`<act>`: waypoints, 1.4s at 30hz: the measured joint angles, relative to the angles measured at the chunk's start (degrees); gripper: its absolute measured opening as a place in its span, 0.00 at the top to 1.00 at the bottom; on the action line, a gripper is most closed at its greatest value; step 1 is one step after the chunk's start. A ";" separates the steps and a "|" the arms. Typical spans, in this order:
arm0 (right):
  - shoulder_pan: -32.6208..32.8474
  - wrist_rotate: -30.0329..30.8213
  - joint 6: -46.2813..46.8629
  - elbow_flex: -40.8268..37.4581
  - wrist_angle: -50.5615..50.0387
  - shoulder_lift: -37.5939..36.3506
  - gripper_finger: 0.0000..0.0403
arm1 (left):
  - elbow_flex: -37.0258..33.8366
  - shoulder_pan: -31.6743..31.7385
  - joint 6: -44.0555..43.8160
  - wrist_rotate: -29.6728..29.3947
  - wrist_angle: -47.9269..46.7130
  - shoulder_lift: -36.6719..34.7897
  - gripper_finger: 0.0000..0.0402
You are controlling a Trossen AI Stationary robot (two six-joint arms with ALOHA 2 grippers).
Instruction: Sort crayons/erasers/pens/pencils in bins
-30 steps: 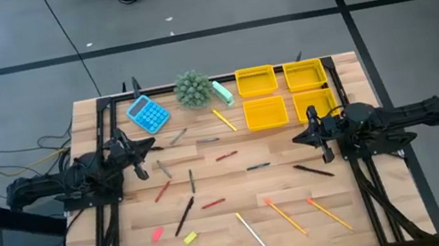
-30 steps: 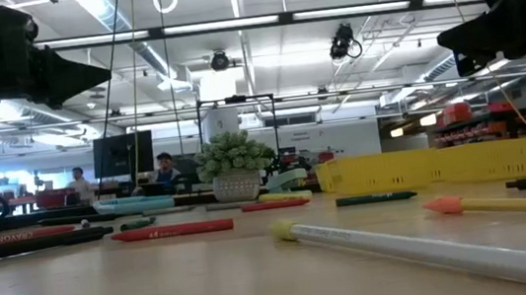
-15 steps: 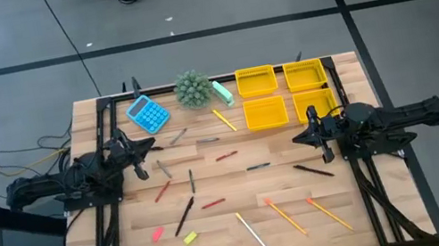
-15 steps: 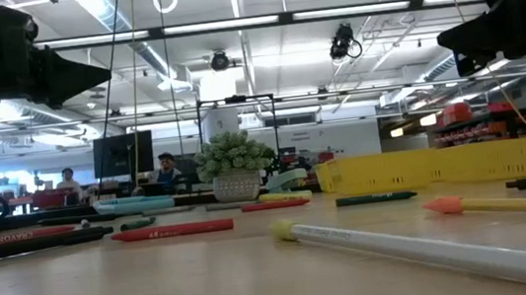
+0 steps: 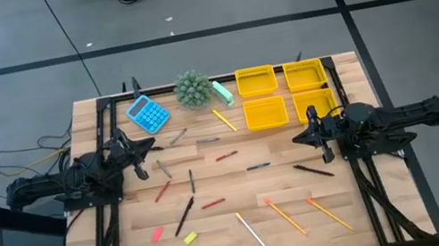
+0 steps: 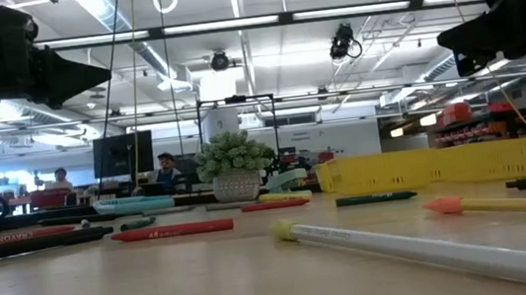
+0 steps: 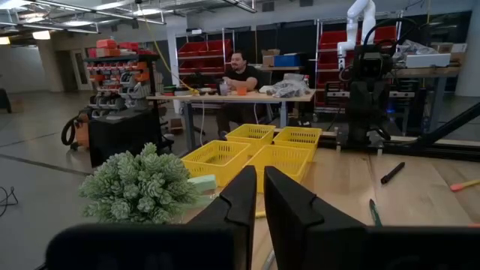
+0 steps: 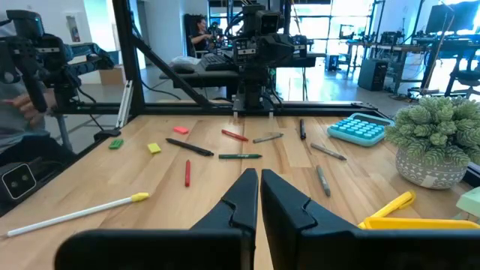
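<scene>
With crayons (image 5: 213,204), pens (image 5: 184,215), pencils (image 5: 285,216) and erasers (image 5: 190,238) scattered outside the empty bins (image 5: 264,113), sorting has not begun: left gripper (image 5: 154,148) and right gripper (image 5: 298,139), both clenched and empty, hover at the table's sides, so the next move requires opening over an item.

Wooden table (image 5: 238,228) with black frame rails. Blue calculator (image 5: 148,114) lying near the far left corner. Just right of it, small potted plant (image 5: 193,89) with pale green foliage in a woven pot. Beside the plant, pale green object (image 5: 222,93). Beyond, seated person (image 7: 238,71) at a cluttered workbench.
</scene>
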 joint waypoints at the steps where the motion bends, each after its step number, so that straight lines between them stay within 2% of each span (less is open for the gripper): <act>1: 0.01 -0.01 0.01 0.00 0.00 0.00 0.94 | 0.00 0.01 -0.02 0.00 0.02 0.00 0.91; 8: -0.01 0.00 -0.02 0.00 -0.01 0.00 0.94 | 0.00 0.00 0.00 0.00 0.01 0.00 0.93; 17: 0.00 0.00 -0.01 -0.02 0.00 -0.01 0.94 | 0.00 0.00 -0.01 0.00 0.01 0.00 0.90; 31: 0.01 0.01 -0.01 0.00 -0.02 0.02 0.94 | 0.00 0.01 -0.22 -0.01 0.67 0.00 0.92; 34: -0.01 -0.01 0.00 -0.01 -0.01 0.00 0.94 | 0.00 -0.01 -3.23 0.01 1.77 0.00 0.91; 39: -0.01 0.00 -0.02 0.00 0.00 0.00 0.94 | 0.00 -0.01 -13.11 0.01 3.95 0.00 0.90; 42: -0.02 0.12 -5.03 0.01 0.00 0.02 0.94 | 0.00 0.00 -16.41 0.00 5.11 0.00 0.91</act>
